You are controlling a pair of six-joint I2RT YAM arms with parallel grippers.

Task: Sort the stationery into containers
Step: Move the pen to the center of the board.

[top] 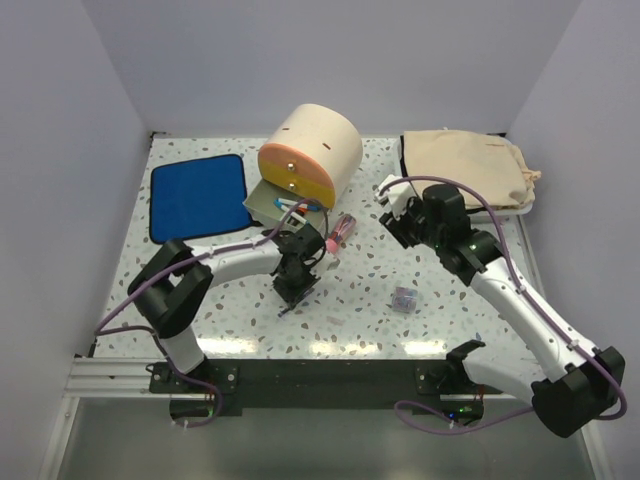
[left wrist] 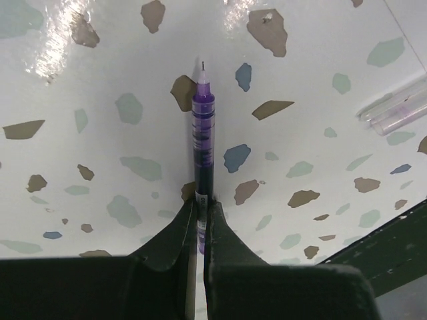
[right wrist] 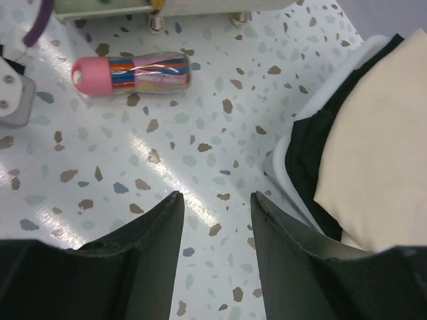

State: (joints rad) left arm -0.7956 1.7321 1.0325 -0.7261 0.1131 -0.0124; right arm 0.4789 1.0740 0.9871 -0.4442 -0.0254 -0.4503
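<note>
My left gripper (top: 297, 285) (left wrist: 202, 203) is shut on a thin dark purple pen (left wrist: 203, 133), with the tip pointing away just over the table. The beige cylindrical cabinet (top: 310, 150) lies behind it. Its grey drawer (top: 268, 203) is pulled open, with blue-tipped pens (top: 296, 208) inside. A pink transparent tube (top: 341, 232) (right wrist: 133, 72) lies right of the drawer. A tiny purple-grey box (top: 403, 298) sits on the table in front of my right arm. My right gripper (top: 393, 208) (right wrist: 215, 197) is open and empty, above the table between the tube and the tray.
A blue cloth (top: 200, 195) lies at the back left. A white tray (top: 530, 208) (right wrist: 280, 157) with a beige bag (top: 465, 165) (right wrist: 380, 147) stands at the back right. A clear item (left wrist: 397, 110) lies at the right edge of the left wrist view.
</note>
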